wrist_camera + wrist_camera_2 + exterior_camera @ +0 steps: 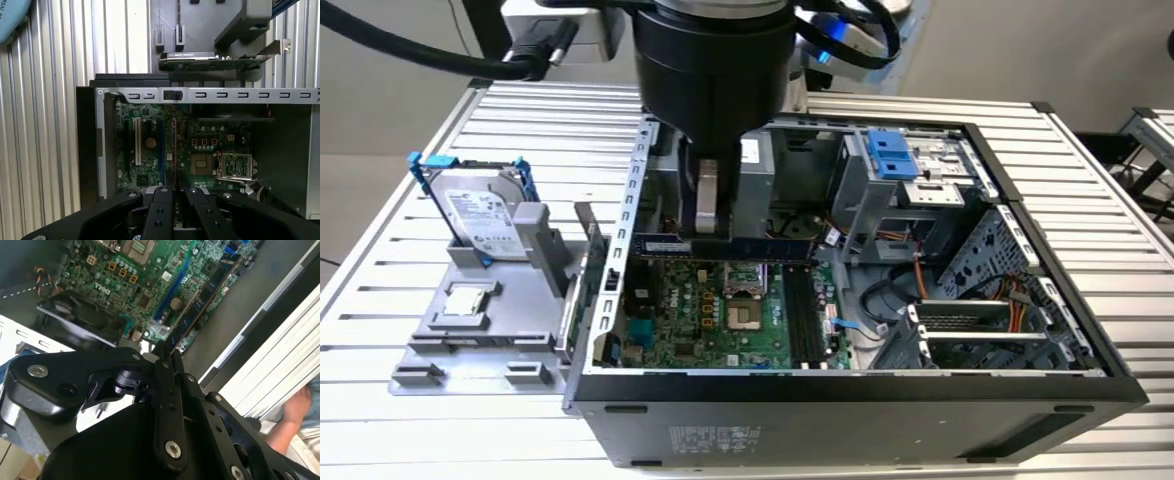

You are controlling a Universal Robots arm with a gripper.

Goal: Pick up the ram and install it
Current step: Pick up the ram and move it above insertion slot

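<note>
Here we are seeing one ram [754, 248] gripped between the narrow fingers [161, 202], hanging edge-down over the motherboard [694, 320] inside one open case [854, 400], one end near its wall [150, 95]; one hard drive [480, 215] is standing outside.

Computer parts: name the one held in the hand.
The ram, the dark stick clamped in the hand; the hard drive and processor chip sit outside the case.

In the exterior view the ram [774, 247] was hidden at its middle behind the jaws clamping it. In both wrist views its near end was lost between them, and the jaws covered the board [150, 145] beneath. Well aside of the jaws, a hand [295, 405] and a drive [12, 17] were cut off by picture edges.
</note>
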